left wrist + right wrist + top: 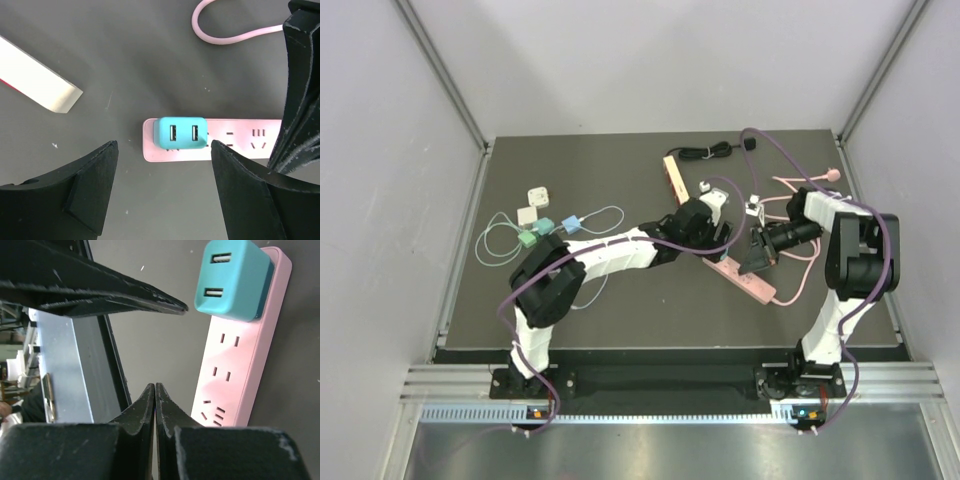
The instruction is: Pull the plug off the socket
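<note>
Teal plug (180,134) sits in the left end of the pink power strip (240,142), centre of the left wrist view; the left gripper (164,150) straddles it wide open; the right gripper (155,388) is pinched closed and empty beside the strip. The grasp seems not yet made; next, squeeze the plug's sides and lift straight.

Top view bright, even, diffuse light; walls near white, mat (620,310) dark, shadows soft and faint. Sheen on metal ledge (650,450) at bottom. Left wrist view sharp at centre on plug (180,133); white bar (35,75) upper left nearly blown out. Right wrist view: fingers (137,415) close, dark, slightly soft; left-edge background blurred.
</note>
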Action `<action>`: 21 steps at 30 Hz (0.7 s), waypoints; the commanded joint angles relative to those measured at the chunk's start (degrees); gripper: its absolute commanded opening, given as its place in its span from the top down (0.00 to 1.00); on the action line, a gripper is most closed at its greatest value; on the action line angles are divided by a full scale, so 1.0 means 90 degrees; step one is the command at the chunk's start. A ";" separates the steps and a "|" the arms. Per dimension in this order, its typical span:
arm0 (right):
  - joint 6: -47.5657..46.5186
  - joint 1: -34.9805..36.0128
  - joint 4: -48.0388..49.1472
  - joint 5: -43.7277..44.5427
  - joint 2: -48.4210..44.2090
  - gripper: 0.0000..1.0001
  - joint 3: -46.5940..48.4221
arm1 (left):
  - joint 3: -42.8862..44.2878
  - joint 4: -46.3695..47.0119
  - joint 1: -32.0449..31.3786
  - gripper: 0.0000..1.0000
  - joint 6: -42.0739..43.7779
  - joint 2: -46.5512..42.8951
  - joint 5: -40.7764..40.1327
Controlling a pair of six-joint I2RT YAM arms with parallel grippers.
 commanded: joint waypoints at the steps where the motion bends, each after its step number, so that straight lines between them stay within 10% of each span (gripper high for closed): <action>1: 0.0464 -0.0074 0.0271 -0.0134 0.0173 1.00 0.0102 | 0.0468 -0.0154 -0.0079 0.21 0.0211 0.0162 -0.0182; 21: 0.2095 -0.0084 0.1599 0.0579 0.0906 1.00 -0.0024 | 0.1697 -0.1315 -0.0255 0.31 0.0435 0.1070 -0.0357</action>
